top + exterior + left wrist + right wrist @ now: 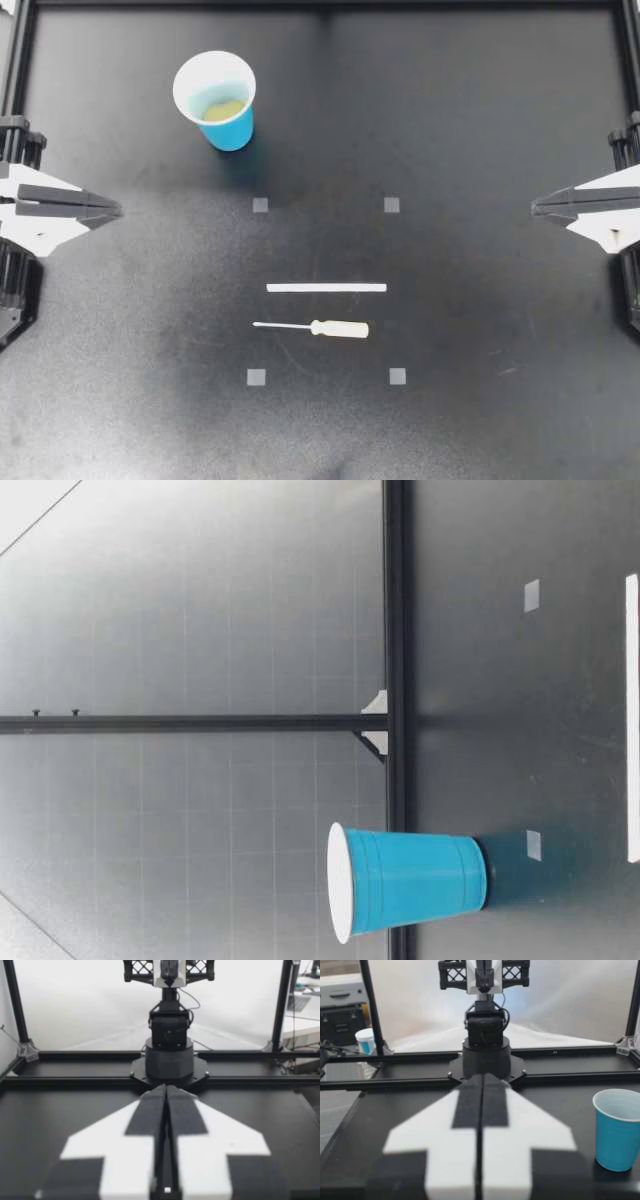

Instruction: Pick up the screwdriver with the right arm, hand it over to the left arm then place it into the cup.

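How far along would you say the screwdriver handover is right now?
Nothing looks done yet. The screwdriver lies untouched on the table beside the white strip. Nothing is in hand: my right gripper and my left gripper sit shut and empty at the sides. The cup stands upright without the screwdriver. Pickup, handover and drop into the cup are all left.

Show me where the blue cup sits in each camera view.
Top: cup nearer my left hand than my right hand.
Low: cup upright beside a grey square marker.
Left wrist: not in it.
Right wrist: cup beside my right hand.
Shared landmark: that marker, near the cup in the top view too.
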Motion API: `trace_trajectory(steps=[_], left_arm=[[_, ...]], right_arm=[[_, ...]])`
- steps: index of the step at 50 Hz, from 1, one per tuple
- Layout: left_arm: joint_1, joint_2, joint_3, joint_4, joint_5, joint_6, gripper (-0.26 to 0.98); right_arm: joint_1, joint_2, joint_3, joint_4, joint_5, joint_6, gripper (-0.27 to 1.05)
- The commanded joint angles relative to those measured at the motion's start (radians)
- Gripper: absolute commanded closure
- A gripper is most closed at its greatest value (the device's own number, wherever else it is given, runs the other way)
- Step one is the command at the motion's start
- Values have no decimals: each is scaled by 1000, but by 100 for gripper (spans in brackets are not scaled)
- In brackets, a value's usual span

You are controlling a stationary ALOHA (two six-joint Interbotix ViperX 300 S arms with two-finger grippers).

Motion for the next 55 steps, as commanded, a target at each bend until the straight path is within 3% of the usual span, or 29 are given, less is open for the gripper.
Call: trace_trajectory(steps=[1, 6, 12, 27, 48, 55], left_arm=[[15, -9, -20, -3, -14, 0, 53], [15, -14, -11, -3, -28, -5, 60], [17, -14, 0, -3, -37, -8, 60], [15, -6, 8, -3, -38, -6, 60], [15, -5, 35, -2, -38, 9, 60], [15, -5, 41, -3, -38, 12, 60]], right_arm=[[-2, 5, -12, 0, -6, 2, 61], [-2, 25, -25, 2, -34, 5, 72], [-2, 103, -61, 2, -64, 14, 73], [-2, 497, -250, 2, -25, 103, 73], [29, 845, -566, 2, 488, 137, 72], [51, 936, -641, 2, 572, 140, 70]])
